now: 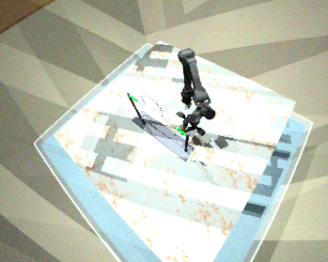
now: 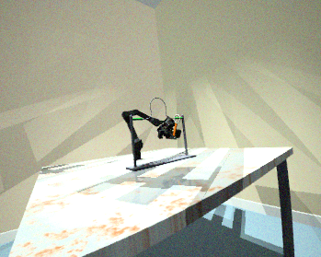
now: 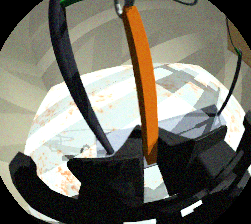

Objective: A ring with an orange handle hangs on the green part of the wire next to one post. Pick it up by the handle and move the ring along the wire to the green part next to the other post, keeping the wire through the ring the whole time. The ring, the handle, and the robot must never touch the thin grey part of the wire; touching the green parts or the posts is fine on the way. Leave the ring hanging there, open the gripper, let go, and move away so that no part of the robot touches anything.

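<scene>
The ring is at the green part next to one post, the right-hand one in the exterior view. It appears to be around the wire there; the wrist view cuts it off at the top. The orange handle hangs down from the ring, nearly upright. My gripper is shut on the lower part of the handle, below the wire. The other green part is by the far post.
The thin grey wire arches up between the green parts, its top well above my arm. Both posts stand on a long dark base on the table. The arm reaches in from behind the wire in the exterior view.
</scene>
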`<state>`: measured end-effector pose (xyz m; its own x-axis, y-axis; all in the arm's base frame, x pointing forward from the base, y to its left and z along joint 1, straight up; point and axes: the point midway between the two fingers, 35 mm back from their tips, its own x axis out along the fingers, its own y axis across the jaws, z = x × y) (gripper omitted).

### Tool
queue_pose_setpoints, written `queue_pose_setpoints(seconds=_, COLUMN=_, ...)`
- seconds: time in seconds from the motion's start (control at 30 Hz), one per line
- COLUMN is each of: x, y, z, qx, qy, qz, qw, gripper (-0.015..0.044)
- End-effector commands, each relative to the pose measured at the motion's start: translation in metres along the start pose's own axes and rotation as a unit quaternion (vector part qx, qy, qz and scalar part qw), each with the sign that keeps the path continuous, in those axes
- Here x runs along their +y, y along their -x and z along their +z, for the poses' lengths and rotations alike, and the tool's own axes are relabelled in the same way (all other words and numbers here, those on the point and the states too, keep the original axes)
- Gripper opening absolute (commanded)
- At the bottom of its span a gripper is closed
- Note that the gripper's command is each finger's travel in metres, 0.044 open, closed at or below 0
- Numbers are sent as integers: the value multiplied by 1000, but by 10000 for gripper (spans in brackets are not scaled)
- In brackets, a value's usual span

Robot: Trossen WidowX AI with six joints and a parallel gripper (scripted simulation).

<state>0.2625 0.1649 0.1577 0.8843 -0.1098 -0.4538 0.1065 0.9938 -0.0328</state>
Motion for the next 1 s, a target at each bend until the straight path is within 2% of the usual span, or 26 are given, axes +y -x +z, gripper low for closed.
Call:
queue_pose_setpoints(seconds=0.0, x=0, y=-3, z=-4, qx=-3, qy=-3, qz=-3, qw=1000, gripper=-150)
queue_pose_setpoints(seconds=0.97, x=1, y=-7, z=-14, qx=-3, qy=-3, qz=-3, qw=1000, gripper=-150)
